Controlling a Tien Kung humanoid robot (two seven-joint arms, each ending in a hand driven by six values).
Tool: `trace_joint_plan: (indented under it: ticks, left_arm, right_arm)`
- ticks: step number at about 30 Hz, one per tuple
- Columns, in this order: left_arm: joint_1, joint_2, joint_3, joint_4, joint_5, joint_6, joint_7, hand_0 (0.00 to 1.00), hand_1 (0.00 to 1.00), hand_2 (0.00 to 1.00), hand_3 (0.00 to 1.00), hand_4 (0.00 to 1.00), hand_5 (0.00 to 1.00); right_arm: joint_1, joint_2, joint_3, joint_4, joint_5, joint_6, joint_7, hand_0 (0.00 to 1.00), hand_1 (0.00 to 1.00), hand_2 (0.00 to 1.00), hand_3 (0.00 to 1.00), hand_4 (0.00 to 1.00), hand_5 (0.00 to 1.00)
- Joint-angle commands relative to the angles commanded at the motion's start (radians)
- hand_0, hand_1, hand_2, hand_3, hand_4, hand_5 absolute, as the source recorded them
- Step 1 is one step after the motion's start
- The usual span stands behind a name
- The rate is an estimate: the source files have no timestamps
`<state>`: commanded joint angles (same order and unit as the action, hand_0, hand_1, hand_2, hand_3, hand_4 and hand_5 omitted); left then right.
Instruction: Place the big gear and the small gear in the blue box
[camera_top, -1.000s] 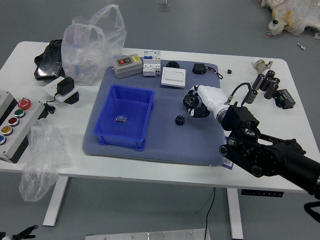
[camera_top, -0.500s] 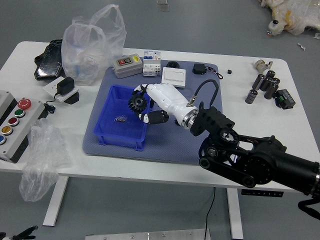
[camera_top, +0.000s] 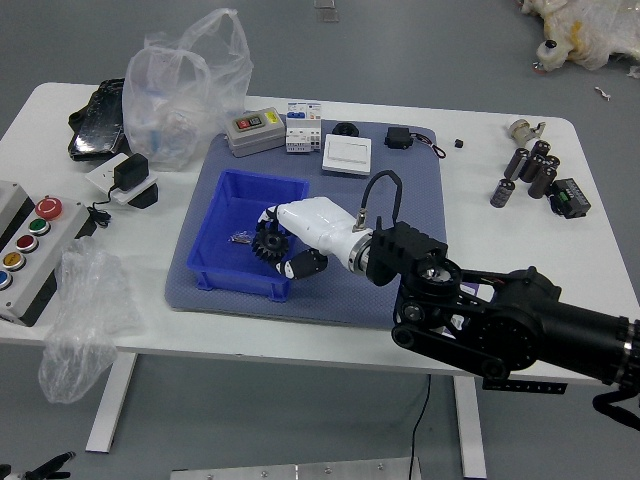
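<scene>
Left hand (camera_top: 47, 467): only a sliver in the near corner, state unreadable. White-shelled right hand (camera_top: 322, 228) pinches the big black toothed gear (camera_top: 270, 243) in its fingertips, over the right side of the blue plastic box (camera_top: 236, 281). Step: placing the big gear, I'd say. Next: lower inside the wall, release. Small gear not visible, possibly behind the hand.

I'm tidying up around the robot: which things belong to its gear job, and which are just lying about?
Job: big gear, held by the right hand; blue box; small gear, not visible.
Lying about: plastic bag; button panel; black cylinders.
</scene>
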<state>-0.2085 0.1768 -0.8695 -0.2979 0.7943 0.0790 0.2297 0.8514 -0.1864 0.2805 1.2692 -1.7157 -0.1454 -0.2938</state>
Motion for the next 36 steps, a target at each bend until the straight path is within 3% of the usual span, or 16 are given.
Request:
trace_joint_plan:
  ticks: [2,3,8,9,14,15,21,26,28,36]
  left_arm:
    - [-0.001,0.000,0.001,0.000,-0.001,0.000,-0.001,0.656,0.476,0.515,0.716,0.731,0.649]
    - [-0.001,0.000,0.000,0.000,-0.001,0.000,-0.001,0.656,0.476,0.515,0.716,0.730,0.650]
    - [0.000,-0.001,-0.002,0.000,0.000,-0.001,-0.001,0.656,0.476,0.515,0.716,0.730,0.650]
    - [0.000,-0.001,-0.003,0.000,0.001,-0.001,-0.002,0.656,0.476,0.515,0.718,0.729,0.648]
    - [-0.001,-0.002,-0.006,0.000,-0.002,-0.005,-0.010,0.656,0.476,0.515,0.718,0.729,0.648]
    - [-0.001,-0.003,-0.006,0.000,-0.003,-0.006,-0.010,0.655,0.477,0.515,0.720,0.729,0.649]
    - [-0.001,-0.002,-0.008,0.000,-0.001,-0.005,-0.009,0.655,0.477,0.515,0.722,0.728,0.649]
    - [0.001,-0.003,-0.003,0.001,-0.008,-0.003,-0.012,0.655,0.477,0.515,0.722,0.728,0.649]
    - [0.003,-0.004,-0.003,0.001,-0.009,-0.002,-0.012,0.655,0.477,0.515,0.722,0.728,0.654]
    - [0.002,-0.005,0.003,0.002,-0.015,-0.001,-0.016,0.655,0.477,0.515,0.723,0.730,0.656]
  right_arm:
    - [0.001,0.000,-0.001,0.000,0.002,-0.001,-0.001,0.416,0.657,0.788,0.763,0.558,0.223]
    - [0.001,0.000,-0.002,0.000,0.003,-0.002,-0.001,0.415,0.661,0.796,0.812,0.567,0.207]
    - [0.003,0.000,-0.008,-0.001,0.005,-0.004,-0.002,0.415,0.661,0.796,0.812,0.567,0.207]
    - [0.005,0.000,-0.010,0.000,0.005,-0.004,-0.002,0.424,0.664,0.802,0.867,0.595,0.193]
    - [0.007,0.001,-0.015,0.000,0.001,-0.007,0.000,0.424,0.664,0.802,0.867,0.595,0.193]
    - [0.007,0.001,-0.014,0.000,0.000,-0.008,0.001,0.425,0.666,0.901,0.981,0.634,0.193]
    - [0.000,-0.001,0.004,-0.003,-0.008,-0.037,0.013,0.407,0.655,0.920,0.979,0.633,0.200]
    - [-0.050,-0.018,0.093,0.002,-0.026,-0.111,0.020,0.407,0.655,0.920,0.979,0.633,0.200]
    - [-0.069,-0.030,0.136,0.001,-0.038,-0.130,0.015,0.388,0.613,0.872,0.933,0.644,0.211]
    - [-0.113,-0.076,0.186,-0.069,-0.028,-0.097,-0.031,0.386,0.601,0.850,0.922,0.658,0.209]
